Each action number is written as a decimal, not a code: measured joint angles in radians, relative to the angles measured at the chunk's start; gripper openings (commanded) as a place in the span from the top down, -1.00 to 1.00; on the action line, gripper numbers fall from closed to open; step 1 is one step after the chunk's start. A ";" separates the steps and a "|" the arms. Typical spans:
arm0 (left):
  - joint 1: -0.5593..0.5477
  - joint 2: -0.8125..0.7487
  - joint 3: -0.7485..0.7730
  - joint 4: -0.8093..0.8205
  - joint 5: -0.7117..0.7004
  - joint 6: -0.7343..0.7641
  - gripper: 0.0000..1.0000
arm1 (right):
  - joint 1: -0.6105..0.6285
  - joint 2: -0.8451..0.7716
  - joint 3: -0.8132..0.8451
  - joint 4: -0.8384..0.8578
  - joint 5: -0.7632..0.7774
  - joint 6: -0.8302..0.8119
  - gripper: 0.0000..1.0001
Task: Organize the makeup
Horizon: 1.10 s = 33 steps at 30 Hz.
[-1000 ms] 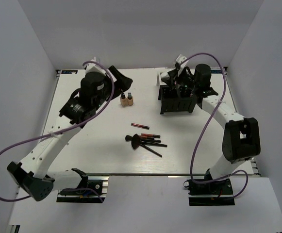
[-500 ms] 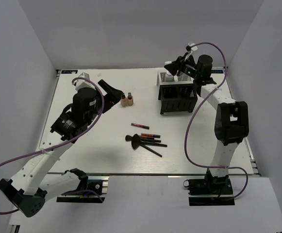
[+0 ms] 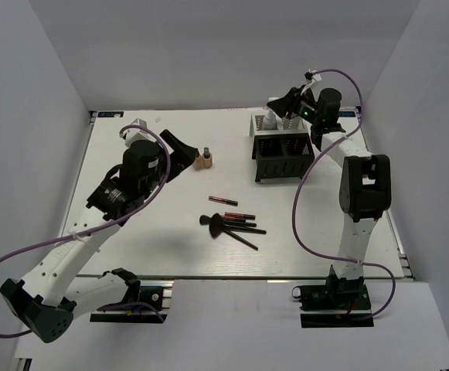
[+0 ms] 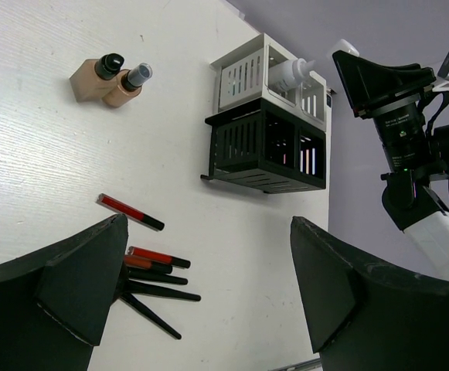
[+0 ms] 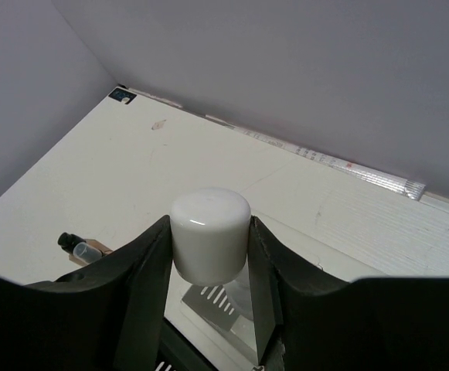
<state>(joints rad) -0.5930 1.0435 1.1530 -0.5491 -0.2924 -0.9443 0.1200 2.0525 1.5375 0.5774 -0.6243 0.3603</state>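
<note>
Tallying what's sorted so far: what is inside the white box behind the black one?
One white bottle leans in the white box, narrow tip poking above the rim. Its lower part is covered by the walls, and the other compartments' floors cannot be seen.

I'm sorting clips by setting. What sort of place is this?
Most likely a robotics lab test cell: a white table boxed in by plain grey panels, two robot arms bolted at its near edge, makeup laid out loose.

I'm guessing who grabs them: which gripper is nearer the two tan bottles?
Left. The left gripper sits beside the tan bottles; the right gripper is by the white bottle.
</note>
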 measured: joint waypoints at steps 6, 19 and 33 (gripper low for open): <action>0.000 0.004 -0.002 0.001 0.000 -0.005 -0.92 | -0.001 0.034 0.017 0.003 0.000 0.012 0.41; 0.000 0.027 -0.002 0.003 0.001 -0.011 -0.92 | 0.000 0.073 0.034 0.020 0.000 0.003 0.42; 0.000 0.038 -0.002 0.002 0.001 -0.015 -0.92 | 0.000 0.094 0.036 0.033 -0.004 -0.050 0.40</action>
<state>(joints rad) -0.5930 1.0813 1.1507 -0.5468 -0.2916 -0.9592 0.1196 2.1468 1.5738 0.6102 -0.6281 0.3099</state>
